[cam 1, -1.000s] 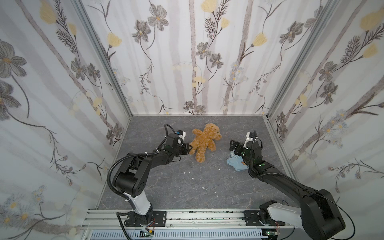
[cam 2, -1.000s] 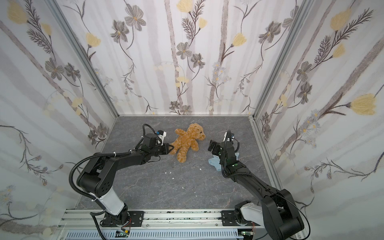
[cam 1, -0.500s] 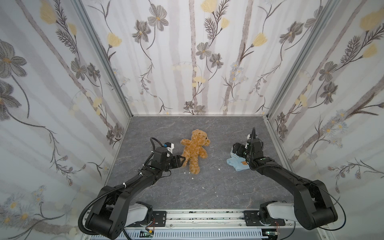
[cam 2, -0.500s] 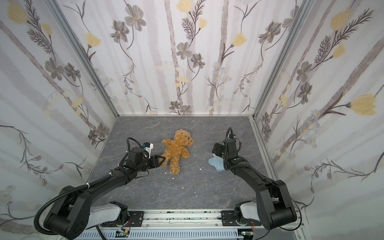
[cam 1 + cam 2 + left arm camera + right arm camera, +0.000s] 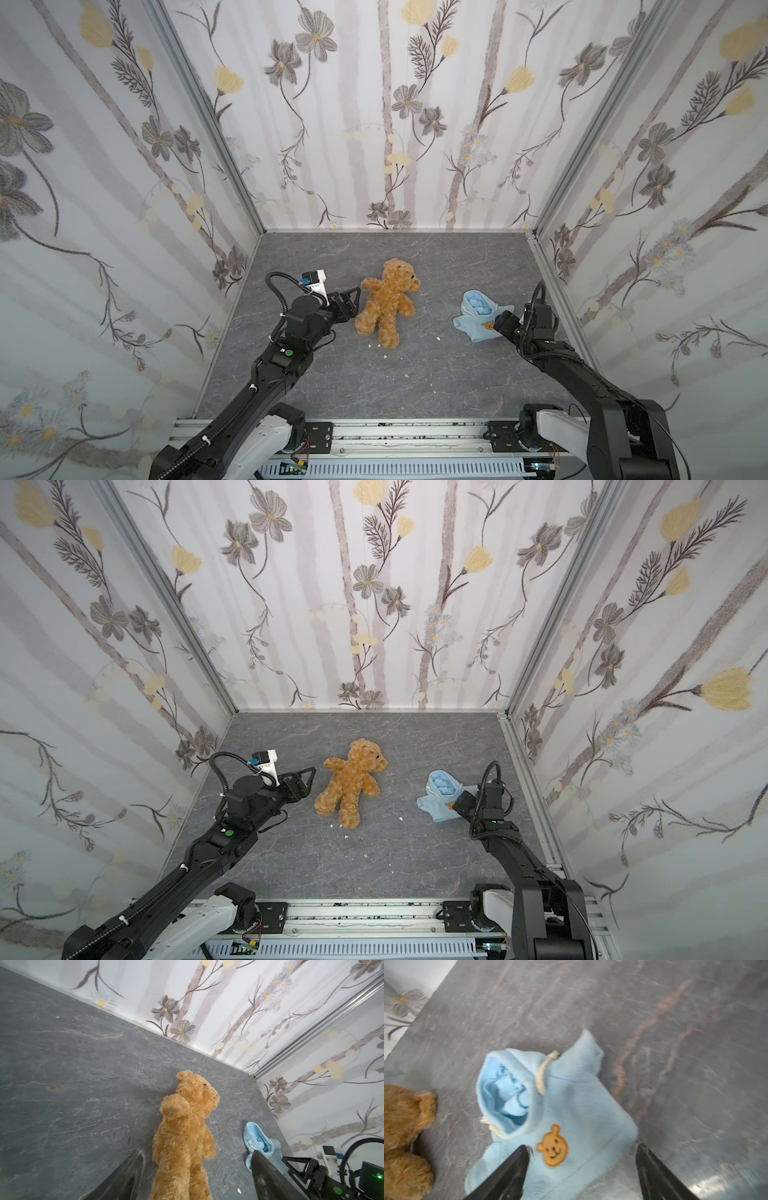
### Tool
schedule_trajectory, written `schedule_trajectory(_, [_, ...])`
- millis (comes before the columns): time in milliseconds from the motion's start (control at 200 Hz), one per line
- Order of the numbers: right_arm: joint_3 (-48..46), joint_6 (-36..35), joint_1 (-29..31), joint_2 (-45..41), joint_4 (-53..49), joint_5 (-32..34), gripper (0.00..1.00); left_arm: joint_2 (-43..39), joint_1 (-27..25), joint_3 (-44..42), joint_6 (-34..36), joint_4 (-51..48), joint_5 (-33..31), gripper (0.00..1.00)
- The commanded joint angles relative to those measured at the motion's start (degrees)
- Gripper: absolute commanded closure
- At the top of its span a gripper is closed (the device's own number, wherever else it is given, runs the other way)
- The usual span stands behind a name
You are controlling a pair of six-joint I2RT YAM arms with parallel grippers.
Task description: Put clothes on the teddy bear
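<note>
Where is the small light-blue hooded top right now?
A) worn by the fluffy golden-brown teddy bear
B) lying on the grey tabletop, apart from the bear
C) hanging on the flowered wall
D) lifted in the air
B: the light-blue hooded top lies on the grey tabletop, clear of the undressed golden-brown teddy bear.

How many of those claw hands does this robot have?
2. The left gripper sits open beside the teddy bear; the right gripper is open at the hem of the light-blue hooded top. None seems hidden.
</note>
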Motion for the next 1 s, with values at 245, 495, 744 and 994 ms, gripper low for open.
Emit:
schedule_trajectory(245, [6.1, -3.6, 2.7, 12.5, 5.0, -7.8, 0.3, 14.7, -13.6, 7.7, 4.3, 6.5, 1.4, 0.19])
schedule_trajectory(495, [4.1, 0.4, 6.9, 12.8, 11.6, -14.6, 0.52, 22.6, -18.4, 10.6, 5.3, 8.2, 2.8, 0.19])
schedule_trajectory(744, [4.2, 3.1, 7.9, 14.7, 20.2, -17.0, 0.91, 27.0, -20.3, 13.3, 8.3, 9.1, 3.4, 0.2])
schedule_trajectory(994, [5.6, 3.0, 8.3, 10.3, 21.4, -24.1, 1.0, 34.5, -25.4, 18.0, 24.5, 14.4, -0.5, 0.23])
